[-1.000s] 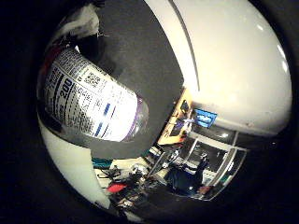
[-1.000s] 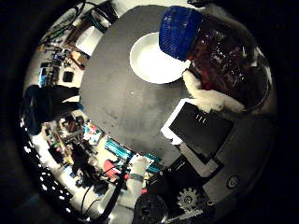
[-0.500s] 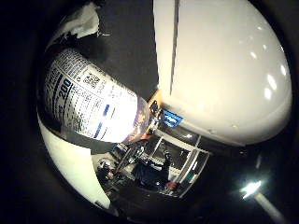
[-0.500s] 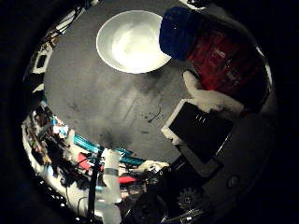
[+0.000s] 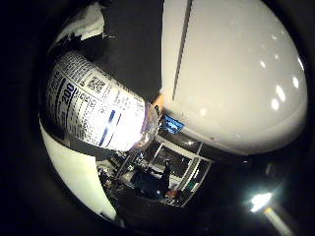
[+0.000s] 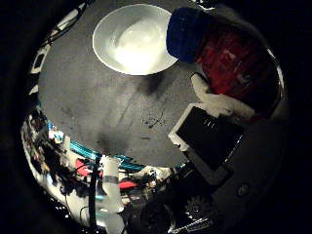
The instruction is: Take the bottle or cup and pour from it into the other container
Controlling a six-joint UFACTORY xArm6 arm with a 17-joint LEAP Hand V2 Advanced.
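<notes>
My hand (image 6: 214,122) is curled round a bottle (image 6: 229,63) with a red label and a blue cap (image 6: 185,34). It is held tilted above the dark round table (image 6: 112,112), its capped end over the rim of a white bowl (image 6: 131,39) that stands on the table. The cap is on. In the little finger side view the bottle's white printed label (image 5: 93,105) fills much of the picture, close to the palm. A white fingertip (image 6: 214,102) presses on the bottle's side.
The table's teal edge (image 6: 97,148) lies near a cluttered room floor below. A large white wall or panel (image 5: 231,73) stands beyond the table. A white post (image 6: 109,190) rises beside the table.
The views have swung: the bowl now sits closer under the bottle's cap, and the bottle has tilted further toward it. The hold on the bottle is unchanged.
</notes>
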